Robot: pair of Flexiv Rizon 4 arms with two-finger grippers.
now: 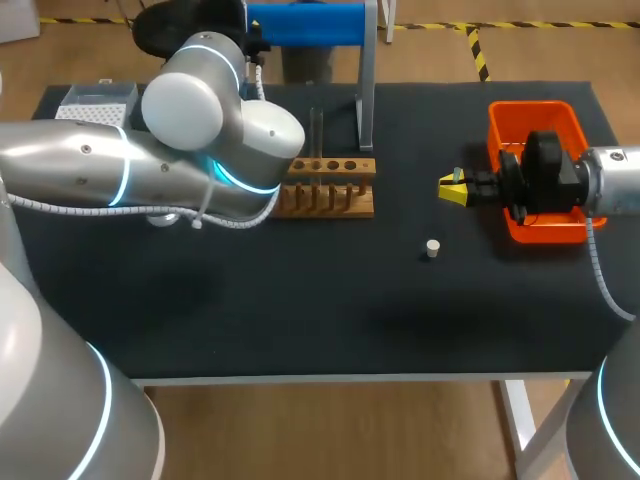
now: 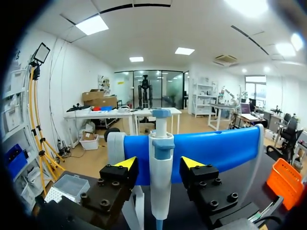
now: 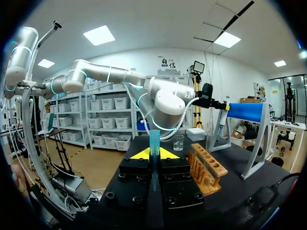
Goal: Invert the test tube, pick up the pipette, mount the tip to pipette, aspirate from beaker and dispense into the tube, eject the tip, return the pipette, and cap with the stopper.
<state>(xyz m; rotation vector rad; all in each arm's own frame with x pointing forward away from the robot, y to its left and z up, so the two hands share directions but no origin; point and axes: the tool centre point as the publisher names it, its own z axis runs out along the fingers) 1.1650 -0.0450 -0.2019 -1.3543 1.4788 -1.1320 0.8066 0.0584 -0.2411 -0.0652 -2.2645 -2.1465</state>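
The wooden rack [image 1: 330,185] sits mid-table, and everything else is easy to place from it. Behind the rack, at the back edge, stands the blue stand [image 2: 216,151], with the pipette [image 2: 160,177] hanging from its bar. The left gripper [image 2: 159,164] has come in around it: one yellow tip to each side of the pipette's white body, with a gap on both sides, so the fingers are spread and not yet gripping. To the right of the rack, the right gripper [image 1: 452,189] points back toward it. Its tips are pinched together on the pipette tip [image 3: 154,140], a bluish tapered piece that sticks up out of the closed fingers. Behind that gripper, further right of the rack, is the orange bin [image 1: 500,130]. The stopper [image 1: 432,248] lies alone on the dark table [image 1: 300,300], in front of the rack and to its right, well apart from it. From the right wrist, the beaker [image 3: 178,142] shows just past the rack's far end, under the left arm's elbow. The tip box [image 1: 95,100] is far off to the rack's left, at the back.
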